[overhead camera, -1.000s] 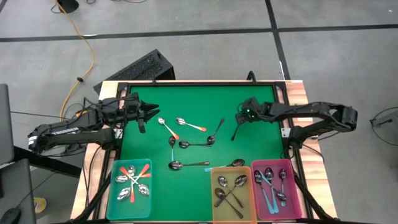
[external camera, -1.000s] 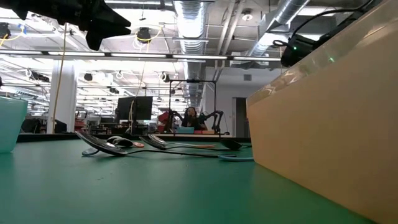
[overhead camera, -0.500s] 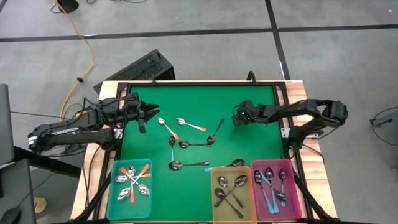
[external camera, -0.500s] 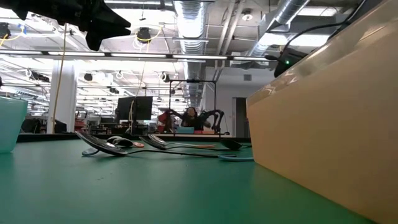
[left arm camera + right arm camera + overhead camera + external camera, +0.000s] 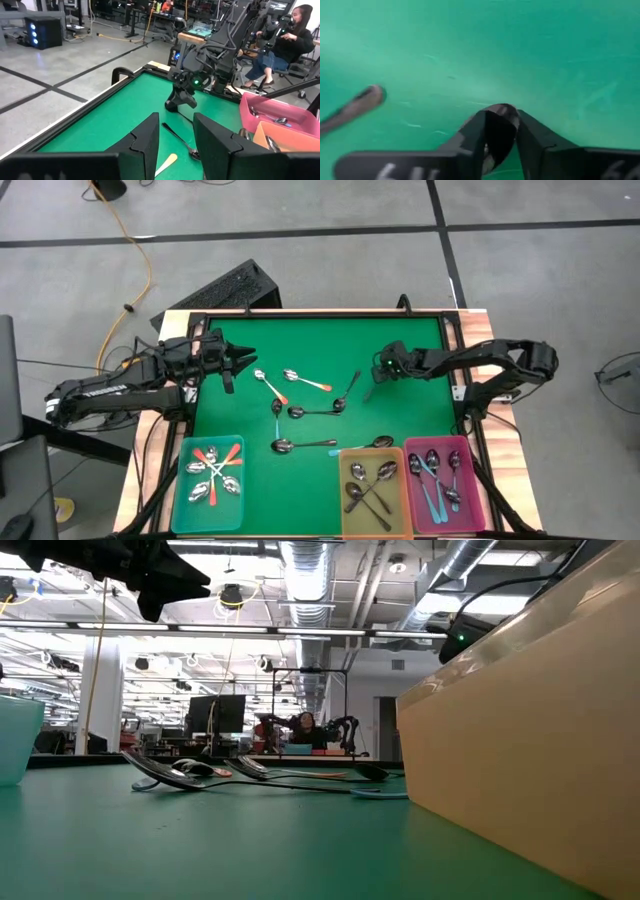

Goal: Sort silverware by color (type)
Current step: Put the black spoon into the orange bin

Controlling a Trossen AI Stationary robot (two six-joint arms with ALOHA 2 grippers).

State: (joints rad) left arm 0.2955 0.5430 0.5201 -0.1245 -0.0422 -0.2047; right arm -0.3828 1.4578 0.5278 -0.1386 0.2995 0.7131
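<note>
Loose spoons lie on the green mat: orange-handled ones, dark ones and blue-handled ones. My right gripper is down at the mat, right of the slanted dark spoon. It is closing on a small dark spoon end. My left gripper hovers open at the mat's left side with nothing between its fingers. My right gripper is closing on a dark rounded spoon end with a shiny rim between its two fingers. The fingers slant down onto it from the table's right. They are down at the mat, and a thin dark handle trails from them along the mat.
A teal bin with orange-handled spoons, a yellow bin with dark spoons and a pink bin with blue-handled spoons stand along the near edge. A black frame borders the mat. People sit beyond the table.
My right gripper has sunk to the mat and shifted a little toward the table's left, and its arm has drawn in. The left arm and the spoons on the mat have kept still.
</note>
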